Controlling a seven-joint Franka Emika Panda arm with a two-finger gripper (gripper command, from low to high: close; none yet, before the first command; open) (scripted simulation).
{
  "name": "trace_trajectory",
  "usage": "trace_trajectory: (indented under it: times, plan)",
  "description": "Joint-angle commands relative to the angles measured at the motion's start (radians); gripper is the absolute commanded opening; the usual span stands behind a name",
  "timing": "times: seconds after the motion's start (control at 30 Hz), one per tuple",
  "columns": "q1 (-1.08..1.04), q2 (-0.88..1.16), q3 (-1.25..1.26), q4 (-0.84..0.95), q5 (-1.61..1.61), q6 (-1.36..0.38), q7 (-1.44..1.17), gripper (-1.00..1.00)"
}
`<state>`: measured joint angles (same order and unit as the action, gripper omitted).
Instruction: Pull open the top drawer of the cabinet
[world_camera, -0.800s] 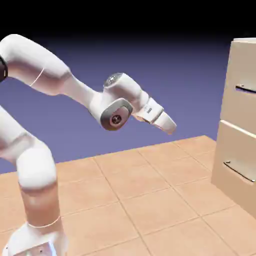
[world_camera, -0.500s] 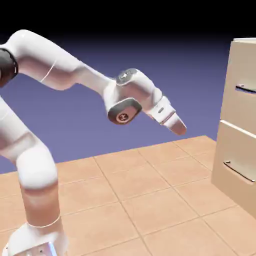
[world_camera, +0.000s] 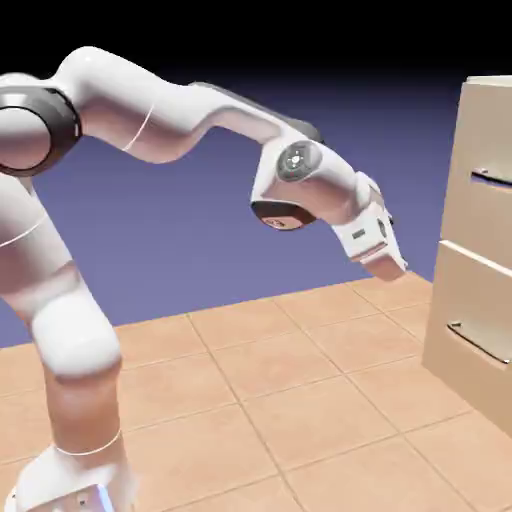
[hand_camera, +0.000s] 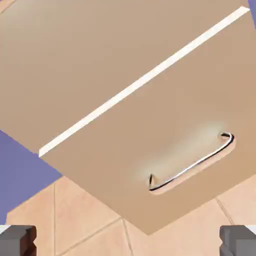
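The pale beige cabinet (world_camera: 480, 250) stands at the exterior view's right edge. The top drawer (world_camera: 488, 140) is flush and carries a thin silver bar handle (world_camera: 491, 177). My gripper (world_camera: 387, 264) hangs in the air left of the cabinet, below that handle's height, a short gap from the front and touching nothing. In the hand view the two grey fingertips (hand_camera: 18, 240) stand far apart, so the gripper (hand_camera: 128, 241) is open and empty. That view shows the top drawer's front (hand_camera: 75, 50) above a bright seam. The lower drawer's handle (hand_camera: 192, 164) lies below the seam.
A second drawer (world_camera: 470, 300) with its own bar handle (world_camera: 478, 342) sits under the top one. The tan tiled floor (world_camera: 300, 400) stretches between the robot's base and the cabinet. The white arm's elbow arches high at the exterior view's upper left.
The arm has swung right toward the cabinet. The gripper went from mid-picture to near the cabinet front, dropped slightly, and stays open.
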<state>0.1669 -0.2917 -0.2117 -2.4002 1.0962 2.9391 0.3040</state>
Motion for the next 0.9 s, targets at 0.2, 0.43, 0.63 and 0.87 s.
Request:
trace_trajectory:
  times: [0.2, 0.43, 0.63, 0.87]
  plan:
    - [0.043, 0.077, -0.059, 0.114, 0.304, -0.027, -0.121, 0.0]
    - [0.086, 0.155, -0.118, 0.228, 0.609, -0.054, -0.243, 0.0]
    - [0.123, 0.221, -0.168, 0.325, 0.87, -0.078, -0.347, 0.0]
    - [0.166, 0.298, -0.227, 0.439, 1.174, -0.105, -0.468, 0.0]
